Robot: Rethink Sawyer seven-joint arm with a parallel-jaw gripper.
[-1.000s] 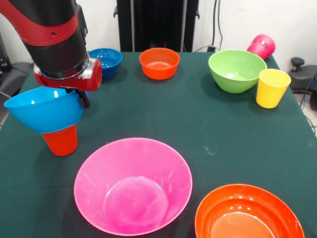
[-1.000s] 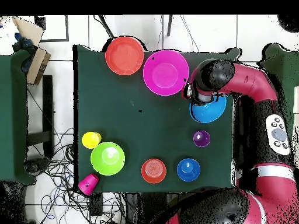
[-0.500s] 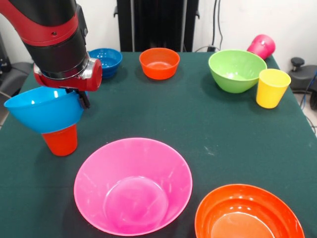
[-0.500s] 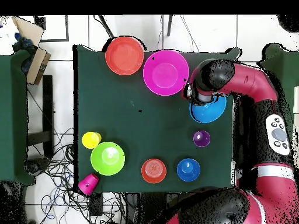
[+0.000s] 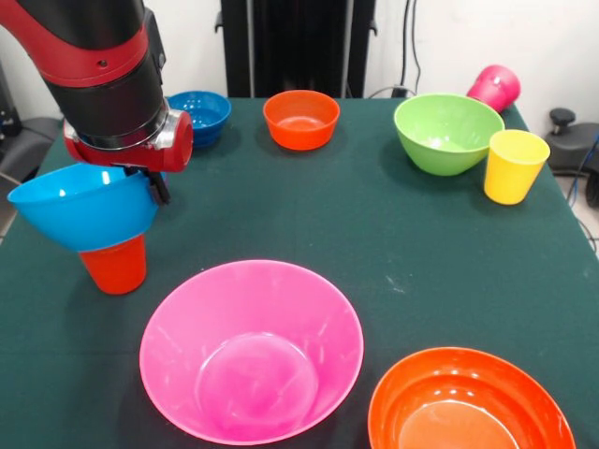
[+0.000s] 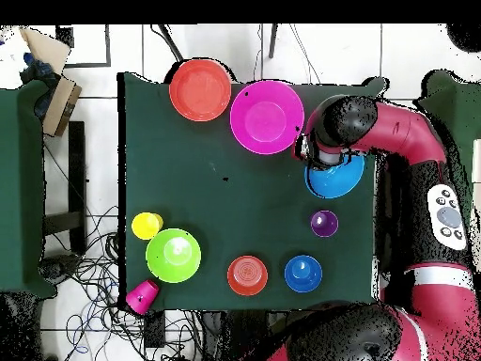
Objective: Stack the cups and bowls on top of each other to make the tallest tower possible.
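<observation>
My gripper (image 5: pixel 155 187) is shut on the right rim of the medium blue bowl (image 5: pixel 80 210), which rests tilted on the upright orange cup (image 5: pixel 114 266) at the table's left. From overhead the arm covers part of that bowl (image 6: pixel 340 177). The very large pink bowl (image 5: pixel 187 309) and the large orange bowl (image 5: pixel 468 402) stand in front. The small blue bowl (image 5: pixel 201 114), small orange bowl (image 5: pixel 300 119), lime green bowl (image 5: pixel 447 131) and yellow cup (image 5: pixel 513 166) stand at the back. The magenta cup (image 5: pixel 495 88) lies on its side. The purple cup (image 6: pixel 324 223) shows only from overhead.
The table (image 5: pixel 374 234) has a dark green cloth. The magenta cup lies at the far right corner by the edge. A black stand rises behind the table. Cables and a cardboard box (image 6: pixel 52 94) lie on the floor beside it.
</observation>
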